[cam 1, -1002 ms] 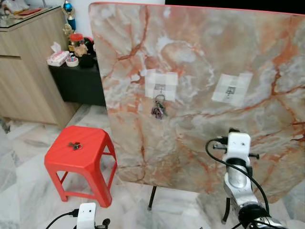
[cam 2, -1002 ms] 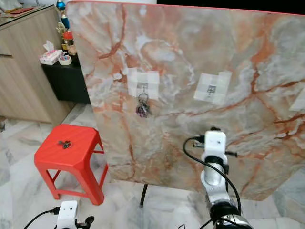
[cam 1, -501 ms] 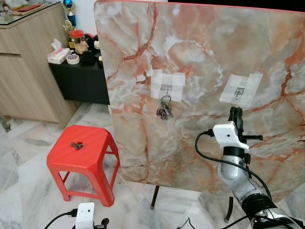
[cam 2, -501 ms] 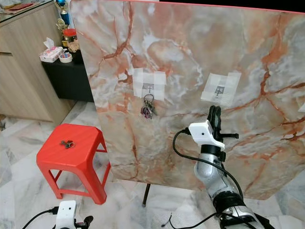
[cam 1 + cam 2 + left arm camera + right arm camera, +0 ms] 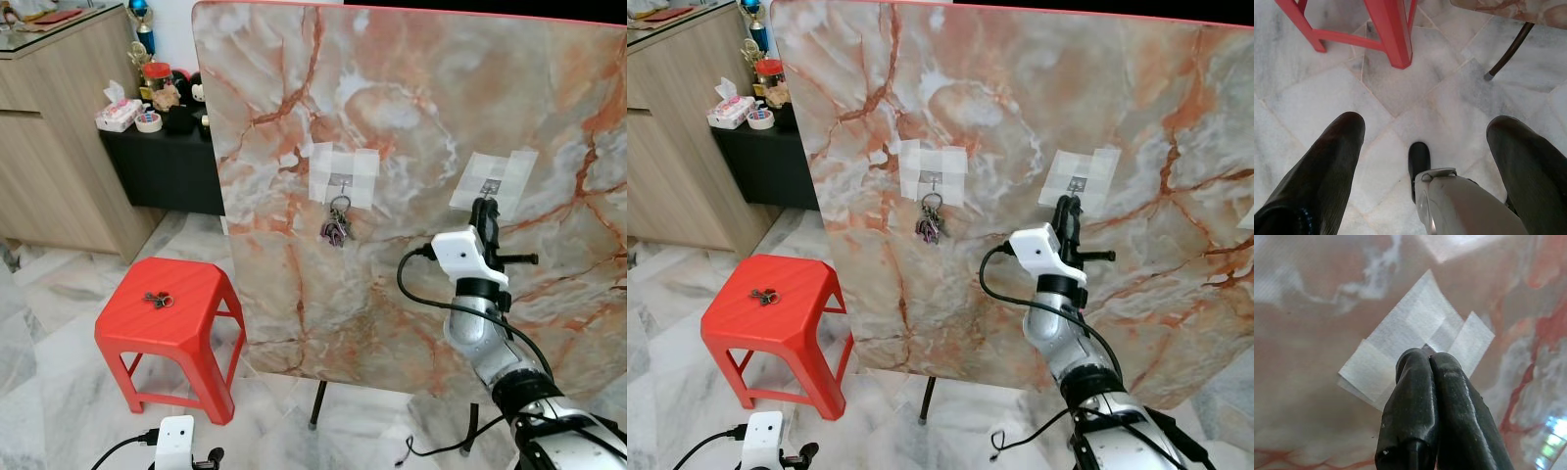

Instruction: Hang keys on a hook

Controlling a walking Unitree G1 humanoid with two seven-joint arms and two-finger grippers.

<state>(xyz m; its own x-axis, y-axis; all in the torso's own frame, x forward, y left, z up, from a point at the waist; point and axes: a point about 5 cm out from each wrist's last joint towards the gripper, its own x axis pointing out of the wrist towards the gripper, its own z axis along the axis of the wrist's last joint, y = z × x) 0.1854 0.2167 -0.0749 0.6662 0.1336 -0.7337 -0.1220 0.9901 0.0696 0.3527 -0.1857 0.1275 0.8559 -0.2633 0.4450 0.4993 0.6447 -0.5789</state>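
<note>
Marble floor tiles run under a tall marble-patterned board (image 5: 411, 127) propped on thin dark legs, with a wooden cabinet (image 5: 59, 137) and a low black shelf of clutter off to the robot's left. Two taped-on hooks sit on the board: the left hook (image 5: 340, 180) already carries a bunch of keys (image 5: 334, 227) dangling below it, so that part looks done. The right hook (image 5: 493, 184) has nothing hanging from it. The right hand (image 5: 481, 209) is raised to the board just beneath that hook, and its wrist view shows the two black fingers (image 5: 1415, 396) pressed together with the tape patch right behind their tips; no key can be made out between them, though the closed tips could hide something small. A second small set of keys (image 5: 157, 299) lies on top of the red plastic stool (image 5: 167, 328), well apart from either hand. The left hand (image 5: 1425, 161) hangs low over the floor near the stool's legs, its fingers spread wide and empty. By my reading, one set is hung and the set on the stool remains to be fetched.
</note>
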